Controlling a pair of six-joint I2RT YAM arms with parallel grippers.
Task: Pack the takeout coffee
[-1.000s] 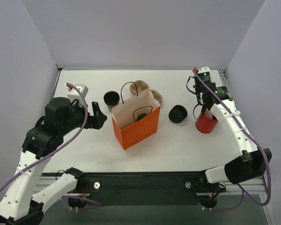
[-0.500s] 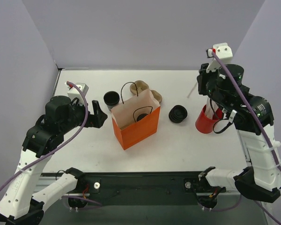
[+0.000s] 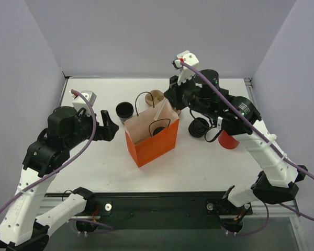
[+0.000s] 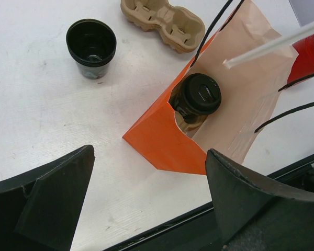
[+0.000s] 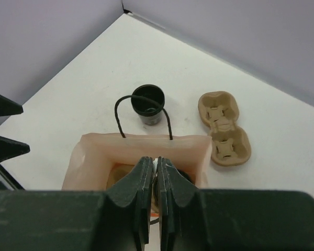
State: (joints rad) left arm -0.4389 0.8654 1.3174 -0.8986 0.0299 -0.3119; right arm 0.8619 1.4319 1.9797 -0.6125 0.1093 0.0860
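Observation:
The takeout coffee [image 3: 158, 129], a small black cup with a black lid, stands inside the open orange bag [image 3: 154, 144]; it also shows in the left wrist view [image 4: 201, 95]. My right gripper [image 3: 171, 99] is above the bag's back right rim, shut on a white straw [image 3: 161, 110] that slants over the bag's mouth [image 4: 272, 46]. In the right wrist view the fingers [image 5: 144, 178] pinch a white sliver over the bag [image 5: 141, 144]. My left gripper [image 3: 110, 128] is open and empty, left of the bag [image 4: 172, 141].
A lidless black cup [image 3: 124, 110] stands behind the bag's left side. A brown cardboard cup carrier [image 3: 157, 96] lies behind the bag. A stack of loose black lids [image 3: 199, 127] and a red cup [image 3: 229, 140] sit to the right.
My right arm has lifted from the red cup and swung left to above the bag, carrying the white straw. The left arm has barely moved.

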